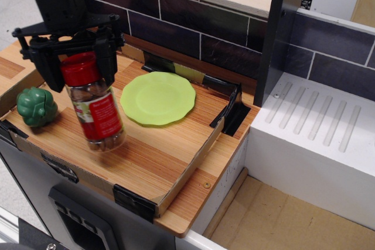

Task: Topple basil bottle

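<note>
The basil bottle (pixel 96 106) is a clear jar with a red cap, a red label and brownish contents. It stands tilted, its base toward the front right, over the wooden tray (pixel 146 156). My black gripper (pixel 79 62) comes down from above and is shut on the bottle's red cap, with one finger (pixel 50 65) on the left and the other on the right of the cap. I cannot tell whether the base touches the tray.
A dark-green toy pepper (pixel 36 106) sits at the tray's left end, next to the bottle. A light-green plate (pixel 158 98) lies right of the bottle. A dark tiled wall runs behind. A white ribbed drainer (pixel 322 127) stands at the right.
</note>
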Robot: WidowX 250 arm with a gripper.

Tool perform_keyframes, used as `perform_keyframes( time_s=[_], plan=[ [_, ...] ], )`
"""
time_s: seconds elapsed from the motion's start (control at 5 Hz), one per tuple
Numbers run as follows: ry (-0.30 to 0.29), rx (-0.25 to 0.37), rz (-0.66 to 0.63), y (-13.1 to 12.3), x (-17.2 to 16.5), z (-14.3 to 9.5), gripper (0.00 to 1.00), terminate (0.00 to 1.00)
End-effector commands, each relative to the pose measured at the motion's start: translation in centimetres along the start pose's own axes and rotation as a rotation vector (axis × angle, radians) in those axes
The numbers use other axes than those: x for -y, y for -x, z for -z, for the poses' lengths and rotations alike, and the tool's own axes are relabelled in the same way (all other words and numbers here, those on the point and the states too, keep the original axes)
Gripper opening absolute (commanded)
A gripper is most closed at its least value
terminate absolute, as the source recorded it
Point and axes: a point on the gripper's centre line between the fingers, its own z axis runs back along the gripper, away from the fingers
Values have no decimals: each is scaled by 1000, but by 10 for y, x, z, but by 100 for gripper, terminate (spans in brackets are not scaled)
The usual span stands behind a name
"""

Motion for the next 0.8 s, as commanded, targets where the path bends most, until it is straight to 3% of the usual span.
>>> perform_keyframes(
  time_s=[0.0, 0.2, 0.6],
  plan=[
    [75, 49, -175, -6, -1, 3, 0, 0],
    [66, 63, -214, -15, -3, 8, 0, 0],
    [-6, 116, -265, -46, -5, 14, 0, 0]
  ],
)
